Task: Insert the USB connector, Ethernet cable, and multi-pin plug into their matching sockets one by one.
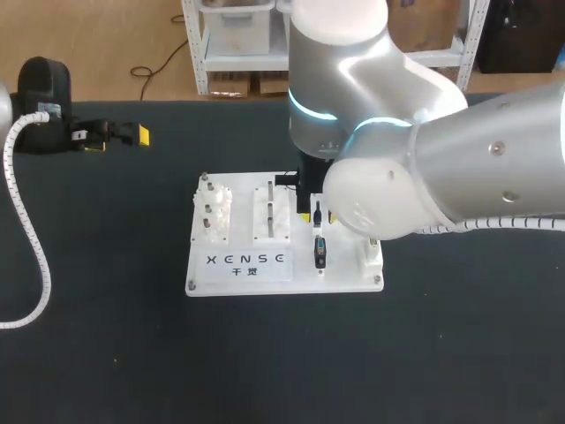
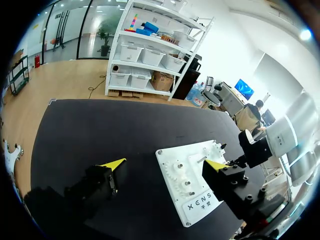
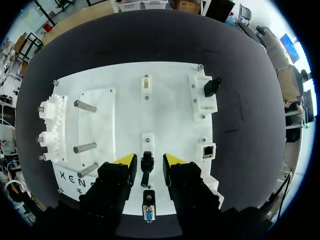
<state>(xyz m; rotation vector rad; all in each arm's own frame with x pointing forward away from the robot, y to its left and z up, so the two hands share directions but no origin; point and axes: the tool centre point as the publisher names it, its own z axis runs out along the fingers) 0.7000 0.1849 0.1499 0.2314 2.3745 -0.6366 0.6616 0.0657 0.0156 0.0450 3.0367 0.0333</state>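
The white socket board lies mid-table. My right gripper hangs straight above it, yellow tips either side of a small black plug that stands in a white holder. A narrow gap shows on each side of the plug, so the gripper is open. Just on the near side of the fingers lies a multi-pin plug with a blue face, also visible in the head view. An Ethernet socket sits beside the right finger. Another black plug rests at the board's far corner. My left gripper is open and empty, off the board.
White gears on posts and several metal pegs stand along one side of the board. A white block sits ahead of the right fingers. In the head view my right arm hides the board's back right part.
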